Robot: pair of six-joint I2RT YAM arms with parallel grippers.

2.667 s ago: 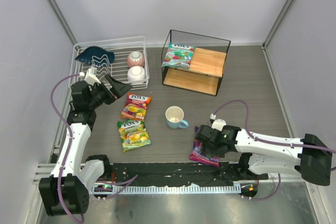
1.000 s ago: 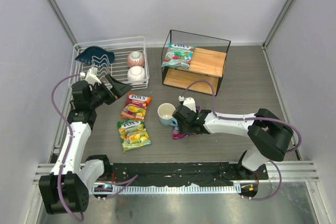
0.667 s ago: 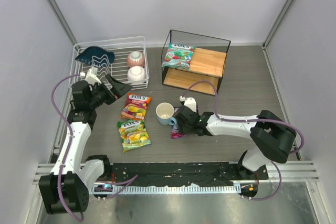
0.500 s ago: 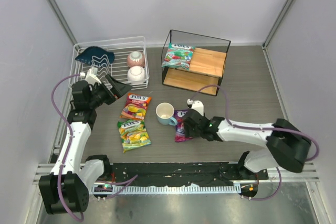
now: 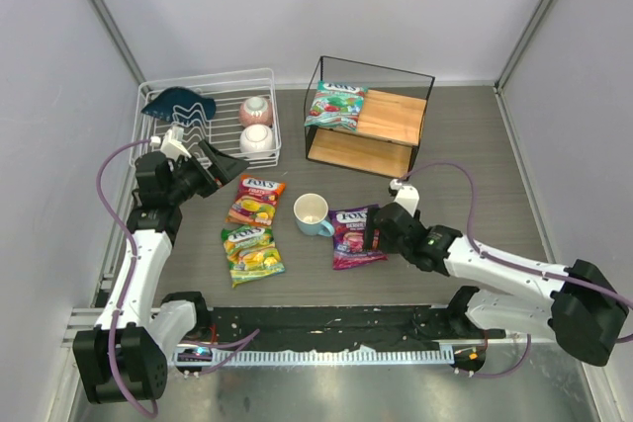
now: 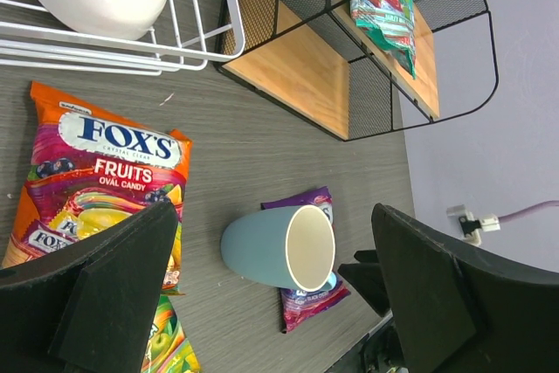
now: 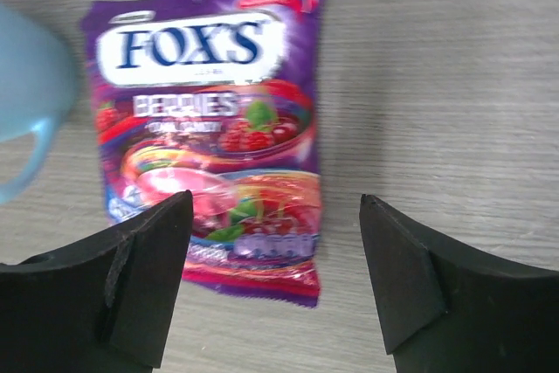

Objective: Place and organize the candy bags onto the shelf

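We have slid the purple candy bag (image 5: 354,236) up next to the mug (image 5: 312,212), and it lies flat on the desk (image 5: 465,145) under our right end effector (image 7: 272,216), spread apart probably to regrasp for the shelf (image 5: 394,118).

The left arm (image 5: 138,244) is standing raised with its elbow bent, presenting the left gripper (image 6: 272,220) with jaws spread wide and empty, while the right arm (image 5: 495,269) is stretching low toward the left, the right gripper (image 7: 275,209) facing downward, jaws likewise parted.
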